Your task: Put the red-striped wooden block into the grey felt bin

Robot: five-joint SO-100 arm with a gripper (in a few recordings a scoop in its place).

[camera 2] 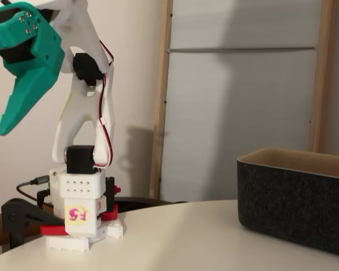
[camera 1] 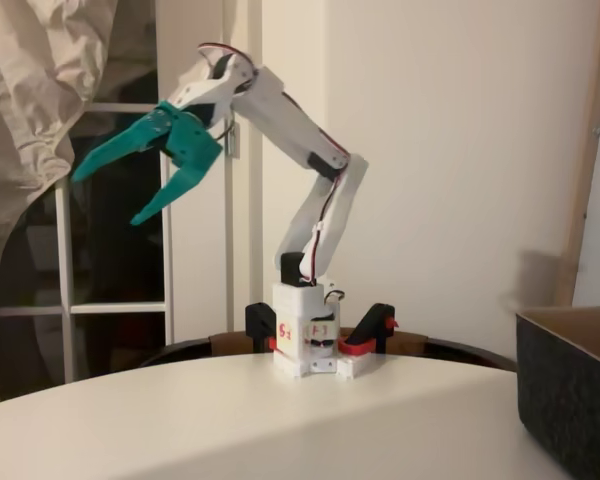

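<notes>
Fixed views both put the teal gripper [camera 1: 110, 195] raised high at left, fingers spread and empty, grey felt bin [camera 2: 294, 197] far right on the table; red-striped block not located, so likely pre-grasp: next find it and descend.

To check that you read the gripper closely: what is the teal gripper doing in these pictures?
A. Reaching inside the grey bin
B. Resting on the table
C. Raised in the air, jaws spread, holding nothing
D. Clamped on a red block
C: in a fixed view the teal gripper is high above the table, its fingers wide apart with nothing between them, far from the grey felt bin.
</notes>
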